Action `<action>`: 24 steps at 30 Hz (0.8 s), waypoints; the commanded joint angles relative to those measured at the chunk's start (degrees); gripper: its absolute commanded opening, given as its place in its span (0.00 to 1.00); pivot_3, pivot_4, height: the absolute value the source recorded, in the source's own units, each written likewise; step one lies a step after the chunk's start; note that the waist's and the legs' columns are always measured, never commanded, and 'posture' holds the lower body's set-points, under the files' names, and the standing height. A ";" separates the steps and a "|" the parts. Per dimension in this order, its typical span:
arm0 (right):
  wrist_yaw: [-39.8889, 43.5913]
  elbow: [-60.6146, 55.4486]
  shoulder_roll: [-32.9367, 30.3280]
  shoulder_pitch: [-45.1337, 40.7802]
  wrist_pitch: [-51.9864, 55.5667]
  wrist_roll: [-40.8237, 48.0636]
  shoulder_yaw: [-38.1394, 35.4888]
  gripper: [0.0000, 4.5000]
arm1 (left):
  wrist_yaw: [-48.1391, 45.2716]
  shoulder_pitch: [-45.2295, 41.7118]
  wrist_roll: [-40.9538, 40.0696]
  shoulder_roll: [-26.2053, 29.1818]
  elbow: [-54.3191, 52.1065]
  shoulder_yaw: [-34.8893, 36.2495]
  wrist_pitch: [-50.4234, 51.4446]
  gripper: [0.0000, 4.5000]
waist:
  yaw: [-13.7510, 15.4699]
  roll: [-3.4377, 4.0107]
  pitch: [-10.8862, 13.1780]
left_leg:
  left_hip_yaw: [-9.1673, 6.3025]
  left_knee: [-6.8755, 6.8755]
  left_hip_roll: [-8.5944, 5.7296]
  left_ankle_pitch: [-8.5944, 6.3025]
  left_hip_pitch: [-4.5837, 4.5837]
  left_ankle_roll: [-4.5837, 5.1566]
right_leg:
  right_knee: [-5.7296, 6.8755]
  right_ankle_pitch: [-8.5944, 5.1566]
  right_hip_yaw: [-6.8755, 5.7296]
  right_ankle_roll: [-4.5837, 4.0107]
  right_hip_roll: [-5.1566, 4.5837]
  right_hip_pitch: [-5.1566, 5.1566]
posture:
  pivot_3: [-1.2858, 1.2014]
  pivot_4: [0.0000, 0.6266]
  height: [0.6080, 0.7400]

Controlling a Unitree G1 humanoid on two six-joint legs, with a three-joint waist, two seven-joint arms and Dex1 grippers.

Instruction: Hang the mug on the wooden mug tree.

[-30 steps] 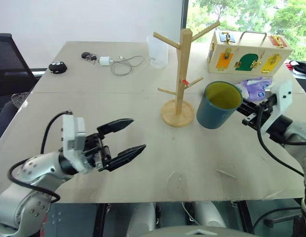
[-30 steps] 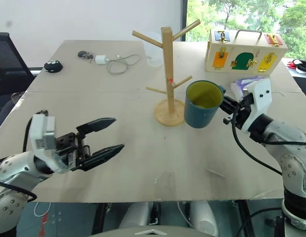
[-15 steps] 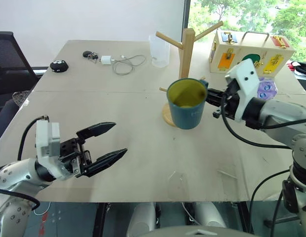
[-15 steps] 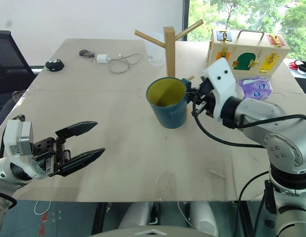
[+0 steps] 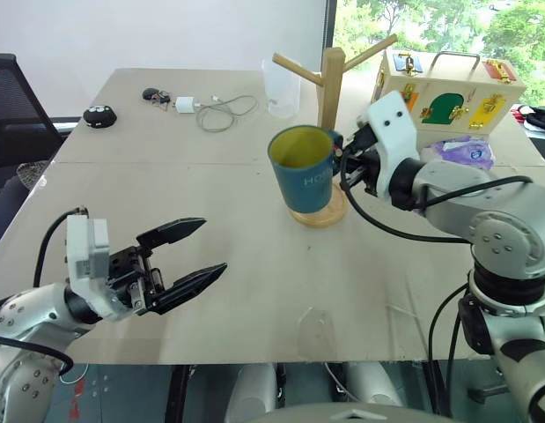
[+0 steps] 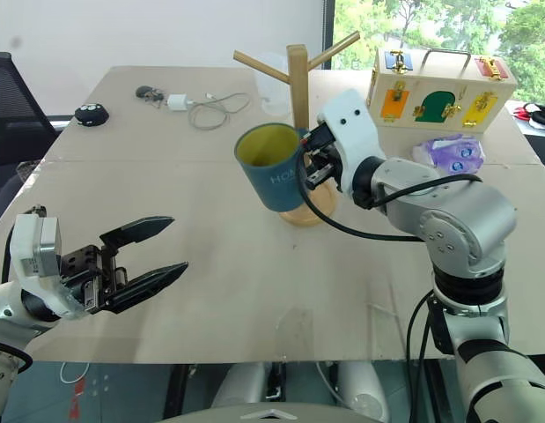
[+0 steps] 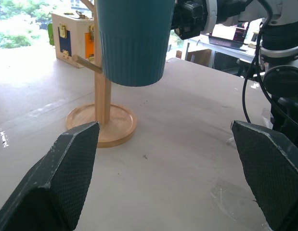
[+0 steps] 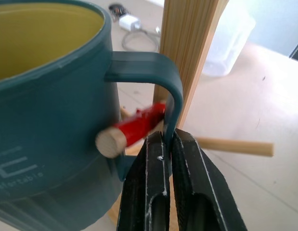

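The teal-blue mug (image 5: 303,172) with a yellow inside hangs upright in the air in front of the wooden mug tree (image 5: 331,75), above its round base (image 5: 327,214). My right gripper (image 8: 167,140) is shut on the mug's loop handle (image 8: 153,67). The red-marked peg (image 8: 139,127) pokes through the handle loop, its tip close to the mug's wall. My left gripper (image 5: 212,248) stands open and empty over the table's near left, well apart from the mug. In the left wrist view the mug (image 7: 132,43) hovers before the tree's post.
Behind the tree stand a clear plastic cup (image 5: 282,88) and a wooden latch box (image 5: 448,92), with a purple packet (image 5: 466,152) beside it. A charger with cable (image 5: 215,113), keys (image 5: 156,95) and a black object (image 5: 100,115) lie at the far left.
My right gripper has carried the mug leftward from the tree's right side to its front, bringing the handle onto the red-marked peg. The left gripper drew slightly left, still open.
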 commanded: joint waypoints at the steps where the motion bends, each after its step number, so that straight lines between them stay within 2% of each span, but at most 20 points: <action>1: 3.38 -1.98 -4.60 0.06 -2.14 -1.85 0.44 0.01 | 1.22 0.02 -0.90 -0.85 -2.18 0.63 -1.09 1.00 | 0.02 -0.01 0.00 | 0.01 0.00 0.00 0.00 -0.01 0.00 | 0.00 0.00 -0.01 0.00 0.00 -0.01 | 0.52 0.24 1.00; 2: 4.72 -2.87 -6.30 1.09 -2.68 -1.74 -0.26 0.14 | 1.94 -0.08 -1.59 -1.11 -2.65 0.80 -0.78 1.00 | 0.15 -0.02 -0.01 | 0.00 0.00 0.00 0.00 -0.02 0.01 | -0.01 0.00 -0.01 0.00 0.00 -0.01 | 0.52 0.24 1.00; 5: 11.69 -6.45 -10.78 5.08 -4.88 2.10 -4.26 0.41 | 4.10 -0.33 -4.08 -1.37 -3.61 1.22 0.45 1.00 | 0.28 -0.06 -0.04 | -0.09 0.01 -0.02 -0.01 -0.06 0.02 | -0.06 0.00 -0.05 0.01 -0.04 0.02 | 0.52 0.24 1.00; 6: 13.70 -7.37 -11.80 6.15 -5.53 3.26 -5.24 0.54 | 4.50 -0.35 -4.50 -1.37 -3.72 1.29 0.59 1.00 | 0.23 -0.06 -0.04 | -0.10 0.01 -0.02 -0.02 -0.07 0.03 | -0.06 0.01 -0.02 0.02 -0.04 0.02 | 0.52 0.24 1.00; 8: 18.39 -9.54 -12.69 10.39 -7.97 7.84 -11.12 0.75 | 5.46 -0.34 -5.36 -1.54 -3.81 1.57 0.65 1.00 | 0.11 -0.06 -0.04 | -0.13 0.00 -0.01 -0.04 -0.07 0.07 | -0.05 0.01 0.01 0.03 -0.04 0.02 | 0.52 0.24 1.00; 11: 25.89 -11.70 -17.66 18.24 -13.75 9.26 -16.19 0.75 | 6.20 -0.01 -6.02 -1.34 -3.82 1.79 1.08 1.00 | 0.19 -0.07 -0.04 | -0.23 0.00 0.01 -0.16 -0.07 0.27 | -0.02 0.01 0.03 0.03 0.01 0.03 | 0.52 0.24 1.00; 14: 30.81 -10.89 -19.93 26.30 -18.41 10.41 -20.84 0.75 | 6.40 1.24 -5.10 -1.05 -3.54 1.35 1.46 1.00 | 0.20 -0.09 -0.05 | -0.21 0.04 0.00 -0.16 -0.02 0.28 | -0.03 0.02 0.03 0.04 0.01 0.11 | 0.52 0.24 1.00; 19: 41.64 -6.40 -21.47 44.87 -34.26 4.38 -28.11 0.75 | 6.36 5.60 0.59 -1.45 -0.92 1.25 0.41 1.00 | 0.35 -0.10 -0.06 | -0.23 0.08 -0.01 -0.17 0.20 0.29 | -0.11 0.00 0.02 0.04 0.20 0.36 | 0.52 0.24 1.00; 24: 48.04 2.17 -21.11 59.46 -49.66 -4.57 -34.31 0.75 | 7.47 9.45 7.21 -0.64 2.72 0.47 0.60 1.00 | 0.36 -0.12 -0.08 | -0.24 0.16 0.01 -0.16 0.37 0.30 | -0.08 -0.10 0.00 -0.12 0.32 0.52 | 0.52 0.24 1.00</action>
